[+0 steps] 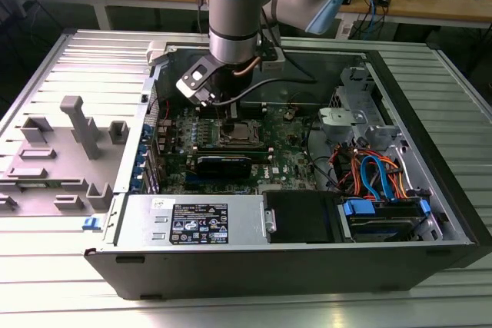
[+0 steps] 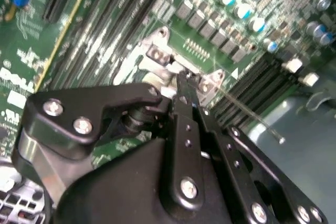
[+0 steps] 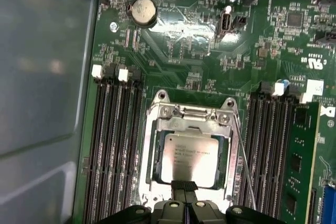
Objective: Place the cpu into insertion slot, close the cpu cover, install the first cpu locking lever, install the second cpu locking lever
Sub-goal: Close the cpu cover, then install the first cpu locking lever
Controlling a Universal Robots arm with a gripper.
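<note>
Outwardly, at the exterior view's left, one grey plastic rack [image 1: 65, 147] stood on the ribbed table [image 1: 46, 297], beside the open computer case [image 1: 254, 270]. Further along, one arm [image 1: 234, 13] reached down into the case over the green board [image 1: 288, 155]. Its gripper [image 1: 230, 117] hung just above the socket, which lay near the middle of the board.

In the first wrist view the gripper [image 3: 185, 184] had its two fingers drawn together, with nothing seen between them. Their tips sat at the edge of the cover [image 3: 195, 112]; I could not tell whether they touched it. One chip [image 3: 191, 156] lay flat in the socket [image 3: 157, 161], its grey metal top showing through the window of the one silver cover, which lay down around it.

One thin wire lever [image 3: 245, 174] ran along one side of the cover. In the second wrist view the lever [image 2: 247, 113] slanted away from the frame over the memory slots, and the gripper [image 2: 181, 80] came to a closed point beside the cover's corner.

Two banks of memory slots flanked the socket, four slots [image 3: 113, 150] on one side and four more [image 3: 268, 150] on the other. One coin battery [image 3: 143, 11] sat further up the board.

At the exterior view's right was one drive bay with blue cables [image 1: 377, 178].
</note>
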